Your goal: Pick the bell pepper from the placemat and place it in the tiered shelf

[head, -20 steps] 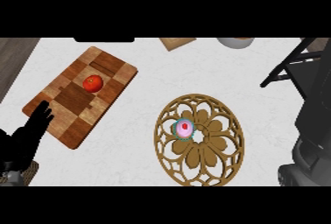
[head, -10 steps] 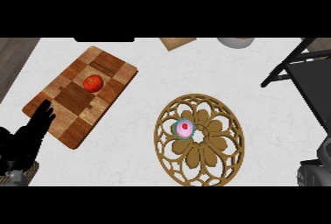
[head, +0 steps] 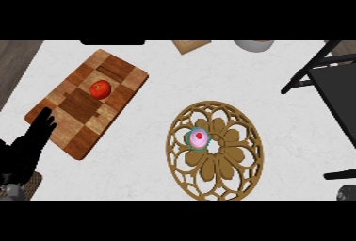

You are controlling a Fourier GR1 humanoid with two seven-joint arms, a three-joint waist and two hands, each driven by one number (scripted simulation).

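A small round pink and red object with a teal rim (head: 199, 138) lies on the round openwork wooden placemat (head: 230, 176), left of its centre. The black tiered shelf (head: 335, 89) stands at the right edge, partly cut off. My left hand (head: 28, 148) rests open at the lower left, fingers up, just left of the cutting board's near corner and holding nothing. Of my right arm only a grey bit (head: 346, 192) shows at the lower right corner; the hand itself is out of sight.
A checkered wooden cutting board (head: 76, 117) lies at the left with a red round fruit (head: 101, 88) on it. At the far edge sit a tan board corner (head: 190, 46) and a grey bowl (head: 253, 45). Dark floor (head: 14, 61) shows beyond the counter's left edge.
The right arm has slid down and out at the lower right corner, uncovering more of the shelf. The left hand and the objects have not moved.
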